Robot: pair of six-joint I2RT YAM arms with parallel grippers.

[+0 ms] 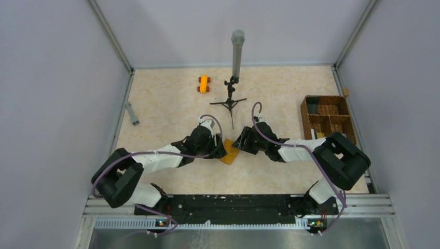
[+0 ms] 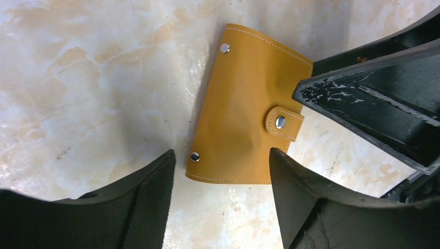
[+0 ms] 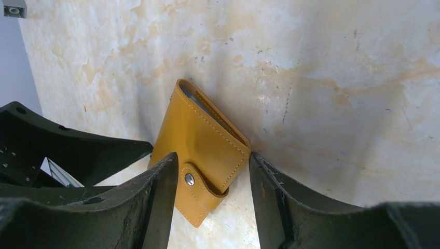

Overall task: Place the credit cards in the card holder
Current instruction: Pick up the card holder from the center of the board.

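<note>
The pale marbled table [image 1: 171,109] fills the floor of the walled cell, and the left arm [image 1: 155,158] and right arm [image 1: 311,148] both reach in over its middle, their ends facing each other. Far off to the outer side of the right fingers stands a brown wicker basket [image 1: 303,119] with compartments. Beyond both sets of fingers rises a grey tube on a small black tripod [image 1: 237,52], with an orange toy car [image 1: 203,83] just beside it. Between the two sets of fingers lies the mustard-orange wallet [image 2: 244,104], flat on the table and folded with its strap snapped down. The left gripper [image 2: 222,155] stands open around the wallet's near end. One finger [image 2: 150,202] is clear of the edge with bare table showing in the gap, and the other is at the corner below the strap. The right gripper [image 3: 212,154] has its fingers [image 3: 270,192] apart over the strap end. One meets the wallet's corner and the other overlaps its face, and whether they pinch it cannot be told. The snap [image 2: 280,122] sits between the right fingers.
</note>
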